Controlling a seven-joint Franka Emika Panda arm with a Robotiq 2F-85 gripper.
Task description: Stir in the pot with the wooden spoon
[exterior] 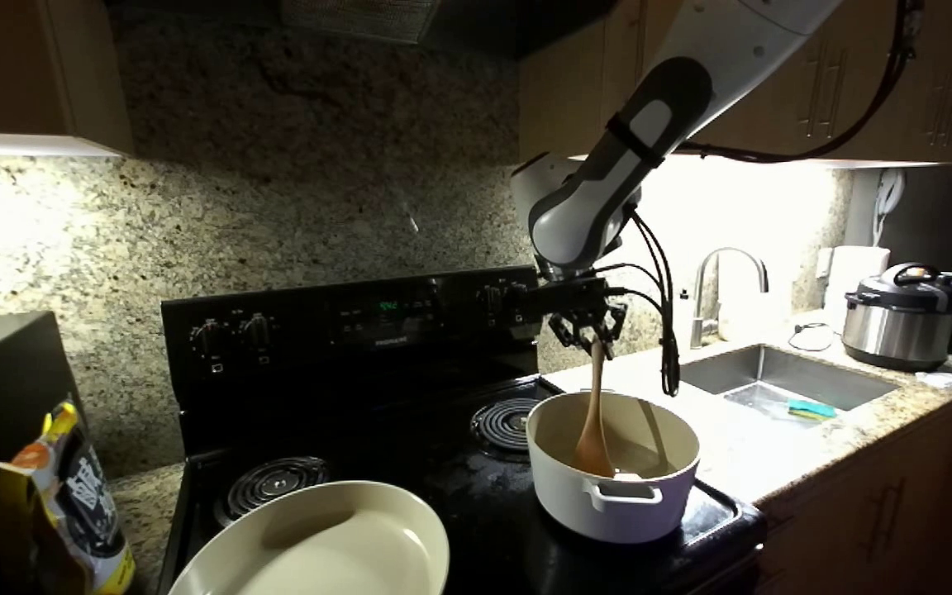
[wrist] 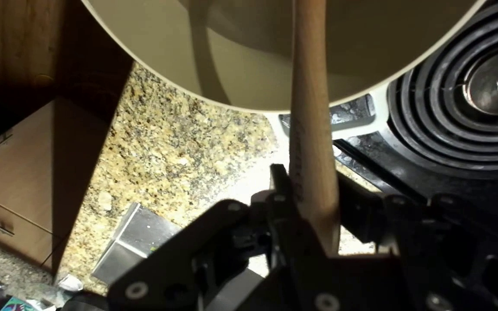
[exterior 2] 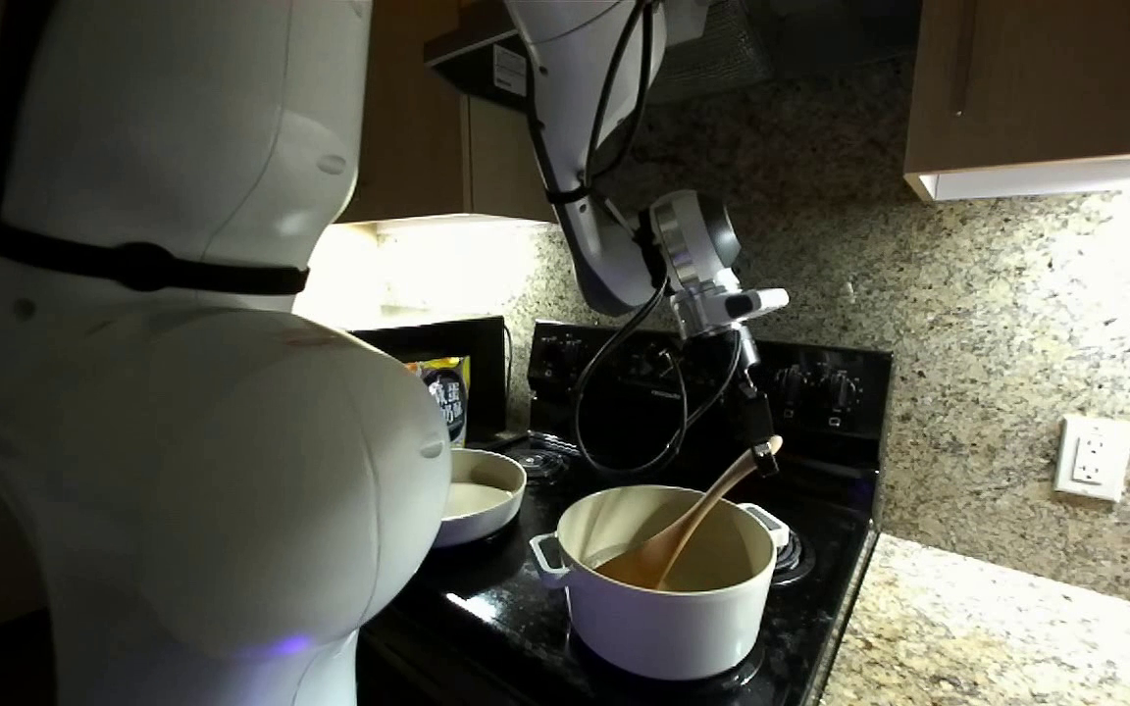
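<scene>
One long wooden spoon, tipped with its top to the right and its wide end to the left in an exterior view, is pinched by the claw near its top end. The wide end is held down inside the white pot. The pot is set on the black stove, and a shallow white dish is placed to its left, apart from it, in both exterior views. It looks as if the stirring is the step in hand. For that, a firm grip is needed, as the smooth wood might be twisted if it is pushed too hard. Slow, round paths should be made, with the wide end low, so that the whole bottom can be swept. The sides should not be bumped, since the pot is not seen to be held by anything and might be pushed along. The slanted stick should not be leaned on the rim. What is in the pot, and whether its bottom is touched by the spoon, cannot be told.
</scene>
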